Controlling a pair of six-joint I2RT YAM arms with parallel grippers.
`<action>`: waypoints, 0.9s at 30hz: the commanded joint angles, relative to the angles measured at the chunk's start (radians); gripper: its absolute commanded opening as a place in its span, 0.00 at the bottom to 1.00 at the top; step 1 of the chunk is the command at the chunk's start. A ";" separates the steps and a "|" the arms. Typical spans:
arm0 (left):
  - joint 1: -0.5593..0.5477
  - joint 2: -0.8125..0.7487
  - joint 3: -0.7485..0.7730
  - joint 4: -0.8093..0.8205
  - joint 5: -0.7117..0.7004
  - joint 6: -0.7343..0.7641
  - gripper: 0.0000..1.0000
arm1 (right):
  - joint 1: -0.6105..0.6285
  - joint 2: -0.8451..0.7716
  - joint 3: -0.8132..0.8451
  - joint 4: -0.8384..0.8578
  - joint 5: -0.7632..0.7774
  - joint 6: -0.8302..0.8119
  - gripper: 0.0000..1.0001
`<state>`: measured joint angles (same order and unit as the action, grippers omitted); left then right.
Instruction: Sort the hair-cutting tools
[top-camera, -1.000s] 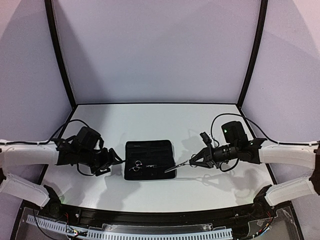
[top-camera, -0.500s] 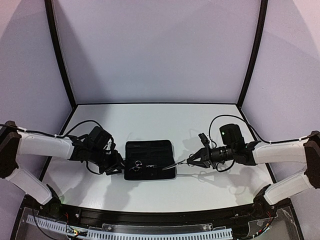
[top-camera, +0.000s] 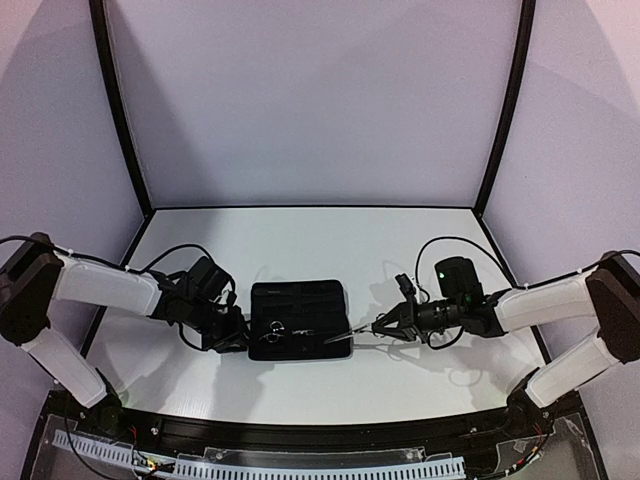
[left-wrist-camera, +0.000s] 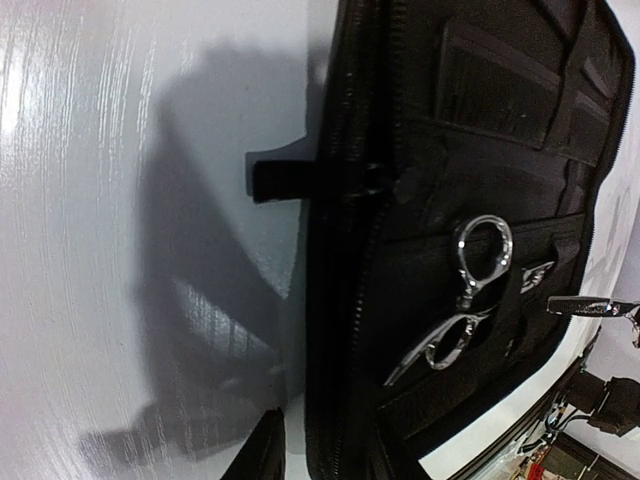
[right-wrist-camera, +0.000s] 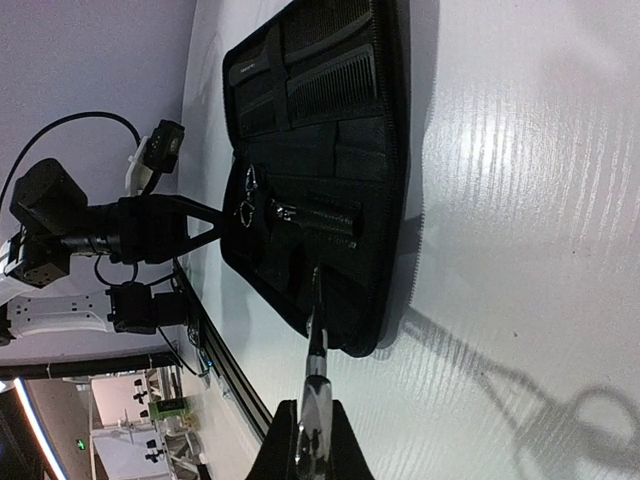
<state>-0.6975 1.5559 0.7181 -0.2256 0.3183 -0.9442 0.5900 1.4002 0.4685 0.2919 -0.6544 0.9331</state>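
Note:
A black zip case (top-camera: 300, 300) lies open in the middle of the table. One pair of silver scissors (left-wrist-camera: 470, 300) is tucked under its straps, also seen as scissors (top-camera: 272, 330). A black comb (right-wrist-camera: 335, 85) sits in a pocket at the case's far side. A slim dark tool with a silver tip (right-wrist-camera: 315, 215) lies under a strap. My right gripper (right-wrist-camera: 315, 440) is shut on a second pair of scissors (right-wrist-camera: 316, 345), blades reaching over the case's near right corner. My left gripper (top-camera: 235, 338) straddles the case's left zip edge (left-wrist-camera: 345, 330), open around it.
Cables trail from both wrists back over the arms. Black frame posts (top-camera: 120, 110) rise at the back corners, and a black rail (top-camera: 300, 430) runs along the near edge.
My left gripper slid right to the case's left edge and held its jaws open there. My right gripper carried the scissors left and lower, so the blades now overlap the case.

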 joint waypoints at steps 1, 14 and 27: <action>0.003 0.009 0.025 -0.020 0.009 0.021 0.27 | -0.004 0.025 -0.012 0.091 -0.011 0.011 0.00; -0.018 0.058 0.065 -0.103 -0.047 0.057 0.01 | -0.001 0.124 -0.032 0.219 -0.052 0.034 0.00; -0.037 0.080 0.063 -0.129 -0.077 0.065 0.01 | 0.001 0.286 -0.081 0.445 -0.109 0.052 0.00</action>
<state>-0.7225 1.6081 0.7849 -0.3115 0.2703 -0.8928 0.5900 1.6122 0.4182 0.6479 -0.7493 0.9751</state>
